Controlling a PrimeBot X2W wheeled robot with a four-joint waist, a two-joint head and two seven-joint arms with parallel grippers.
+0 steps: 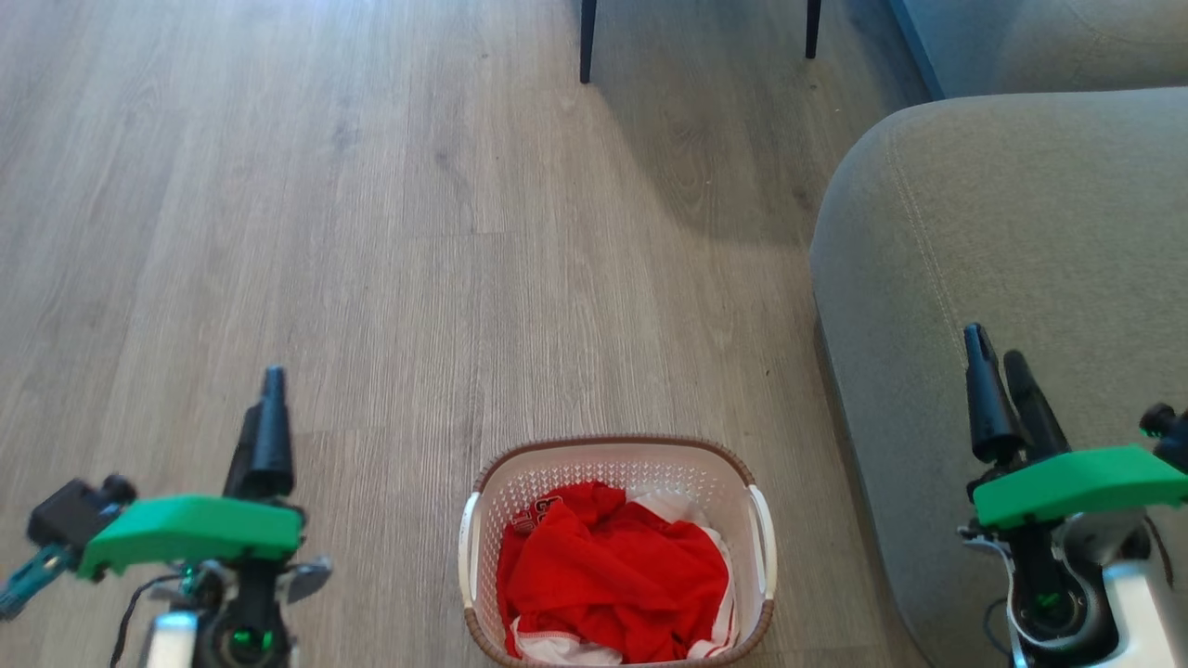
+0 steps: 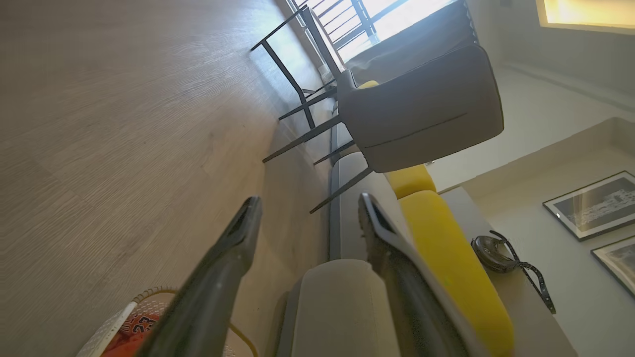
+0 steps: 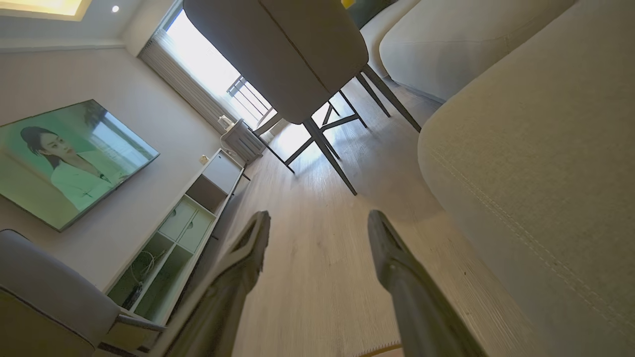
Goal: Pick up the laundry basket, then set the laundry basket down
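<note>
Holding red clothes point(image 1: 613, 575), the laundry basket point(image 1: 631, 467) sits untouched.

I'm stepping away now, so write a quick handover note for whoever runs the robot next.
Left gripper: open, empty, left of the basket, not touching it.
Right gripper: open, empty, on the basket's right, by the sofa.
Basket: on the floor between them, red clothes inside.
Done: no sign of a lift; nothing is held.
Left: grasp the basket, lift it, set it down.
</note>
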